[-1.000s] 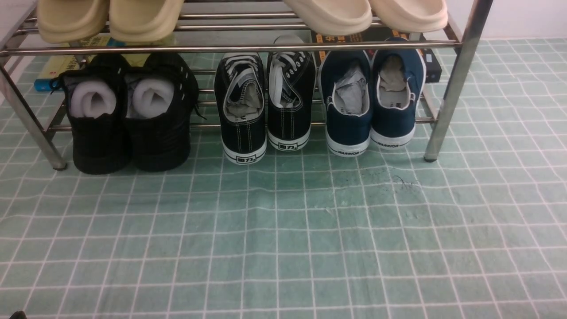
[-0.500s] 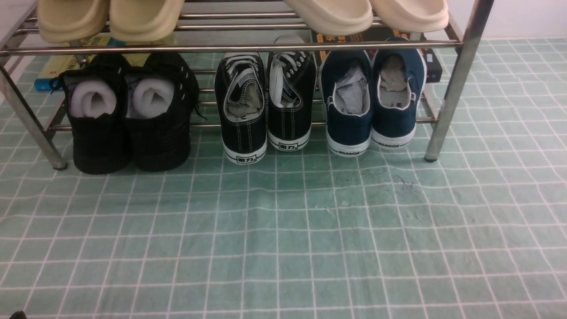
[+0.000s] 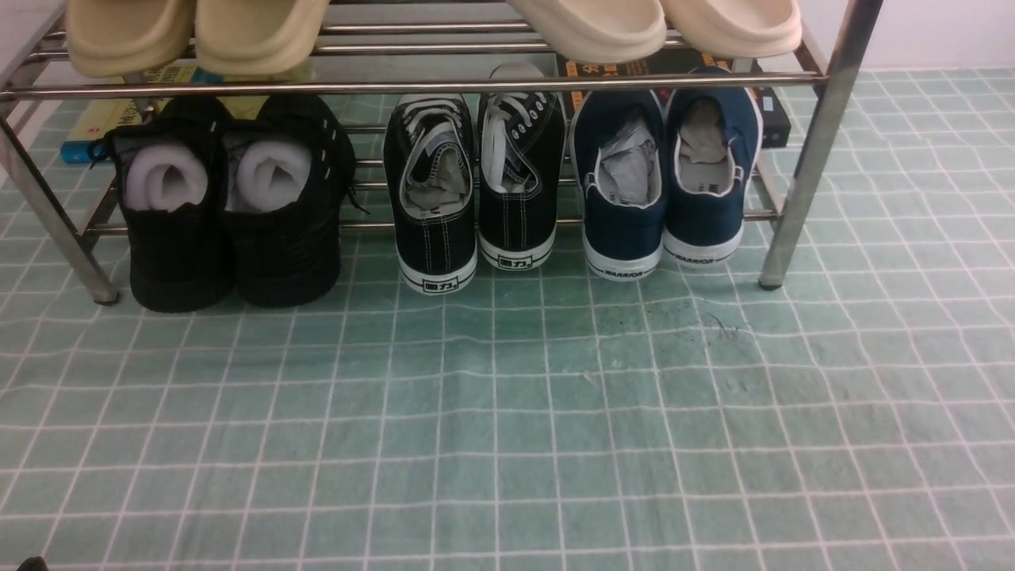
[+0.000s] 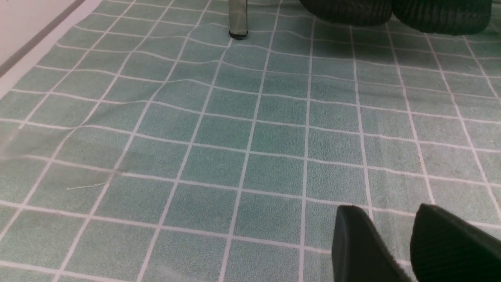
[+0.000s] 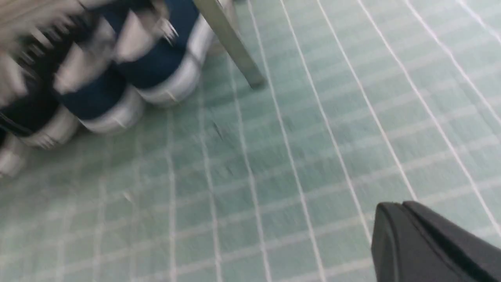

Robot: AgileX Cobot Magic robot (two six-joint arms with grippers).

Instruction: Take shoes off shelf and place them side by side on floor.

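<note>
— Zero shoes moved, then?
— None. The left navy slip-on (image 3: pixel 622 218) and the right navy slip-on (image 3: pixel 706 206) sit side by side on the shelf's (image 3: pixel 412 85) lower tier at its right end, heels facing out. Neither is on the floor (image 3: pixel 507 412); both lifts remain.
— Fingers?
— The left fingers (image 4: pixel 354 239) stand apart, holding nothing. The right fingers (image 5: pixel 422 243) look pressed together and empty, though that view is blurred.
— Writing?
— "WARRIOR" on each navy heel. The black lace-up sneakers (image 3: pixel 436 206) beside them carry a boxed Chinese logo.
</note>
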